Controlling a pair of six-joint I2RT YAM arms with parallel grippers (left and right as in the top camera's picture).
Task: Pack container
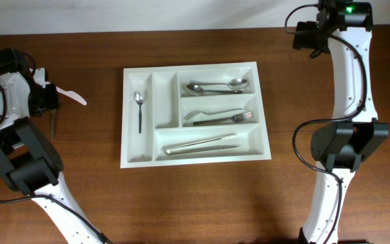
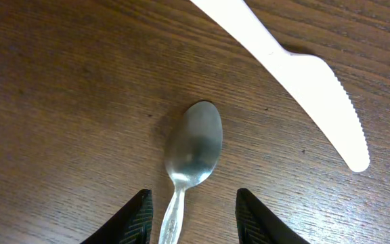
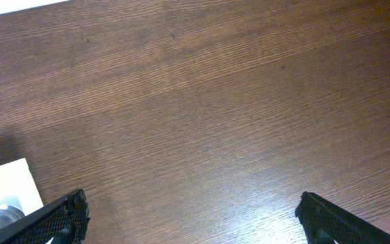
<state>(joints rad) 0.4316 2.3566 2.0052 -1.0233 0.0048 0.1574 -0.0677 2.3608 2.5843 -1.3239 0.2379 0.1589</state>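
Observation:
The container [image 1: 164, 102] is a white cutlery tray in mid-table, holding a small spoon [image 1: 139, 110], two big spoons [image 1: 215, 86], forks [image 1: 222, 117] and long utensils [image 1: 202, 145]. A loose metal spoon [image 2: 193, 146] lies on the wood at the far left [image 1: 53, 125]. My left gripper [image 2: 193, 196] stands low over it, open, with one finger on each side of the handle and a gap on both sides. A white plastic knife [image 2: 296, 71] lies just beyond the spoon's bowl. My right gripper [image 3: 191, 217] is wide open over bare wood at the back right, holding nothing.
The white plastic knife [image 1: 72, 95] lies slantwise by the left arm. A corner of the container [image 3: 5, 186] shows at the lower left of the right wrist view. The table's back edge runs close behind the right gripper.

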